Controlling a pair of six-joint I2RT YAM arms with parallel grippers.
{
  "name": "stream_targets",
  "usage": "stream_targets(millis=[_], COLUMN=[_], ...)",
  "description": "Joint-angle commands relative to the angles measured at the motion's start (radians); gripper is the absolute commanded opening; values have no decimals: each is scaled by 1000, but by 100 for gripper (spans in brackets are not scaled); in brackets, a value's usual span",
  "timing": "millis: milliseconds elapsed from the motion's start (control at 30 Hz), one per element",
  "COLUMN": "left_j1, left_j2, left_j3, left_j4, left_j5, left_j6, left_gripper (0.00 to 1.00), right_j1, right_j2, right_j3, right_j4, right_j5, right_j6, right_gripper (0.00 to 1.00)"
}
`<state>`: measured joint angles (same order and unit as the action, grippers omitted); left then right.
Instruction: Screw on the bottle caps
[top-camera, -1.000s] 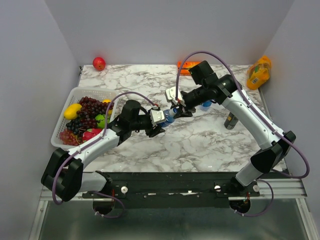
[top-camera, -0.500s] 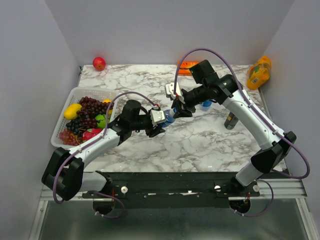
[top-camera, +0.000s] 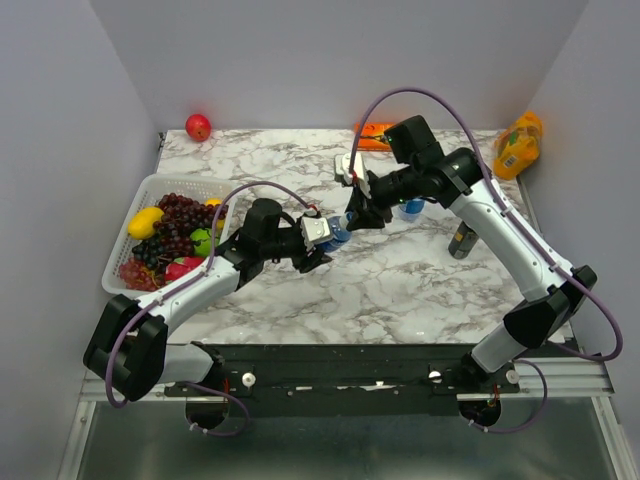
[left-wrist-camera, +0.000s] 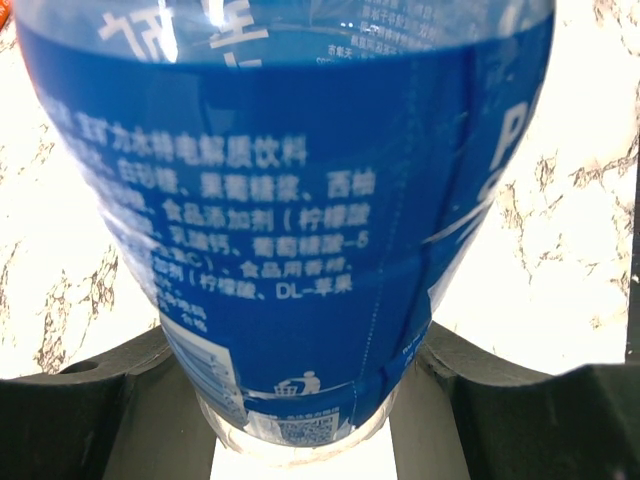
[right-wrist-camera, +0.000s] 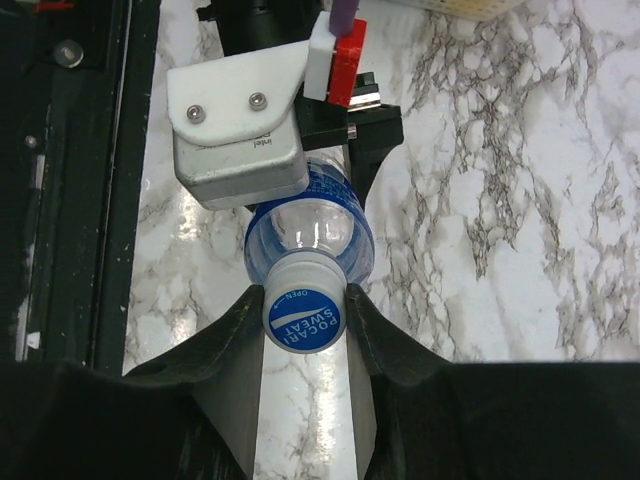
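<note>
marble tabletop between grey walls, where left fingers grip bottle and right fingers pinch its blue cap.
</note>
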<state>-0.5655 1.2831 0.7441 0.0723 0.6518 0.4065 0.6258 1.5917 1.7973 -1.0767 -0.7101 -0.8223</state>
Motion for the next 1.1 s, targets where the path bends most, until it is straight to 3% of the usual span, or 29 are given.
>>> stream_targets(millis=[0, 133, 267, 300, 333, 367, 400, 733, 1067], left_j1=[-17, -42, -42, -42, -42, -42, -42, -42, -42], left_j2=[-13, -19, -8, -7, -8, -10, -11, -11, 27], left_j3=[-12, -29, -22, -23, -23, -28, -29, -38, -3], left_j4=[142, 214, 219, 213, 207, 196, 190, 63, 72], left_j5=[-115, -224, -215, -204, -196, -196, -195, -189, -190], left_j6=[-96, -172, -201, -202, -201, -201, -201, -169, -172], left_gripper=[0, 0, 0, 24, 41, 66, 98, 99, 99], right_j1=[-12, -14, -14, -14, -14, -14, -17, -127, -196], right_j2=[39, 60, 57, 57, 53, 51, 45, -6, 63], right_j3=[53, 71, 73, 79, 80, 80, 73, -47, 0], right_j4=[43, 58, 49, 40, 14, -5, -23, -247, -273], right_j5=[11, -5, 12, 23, 58, 81, 104, 360, 465], right_j6=[274, 422, 421, 381, 359, 333, 284, 160, 126], right_gripper=[20, 16, 15, 15, 15, 15, 15, 13, 12])
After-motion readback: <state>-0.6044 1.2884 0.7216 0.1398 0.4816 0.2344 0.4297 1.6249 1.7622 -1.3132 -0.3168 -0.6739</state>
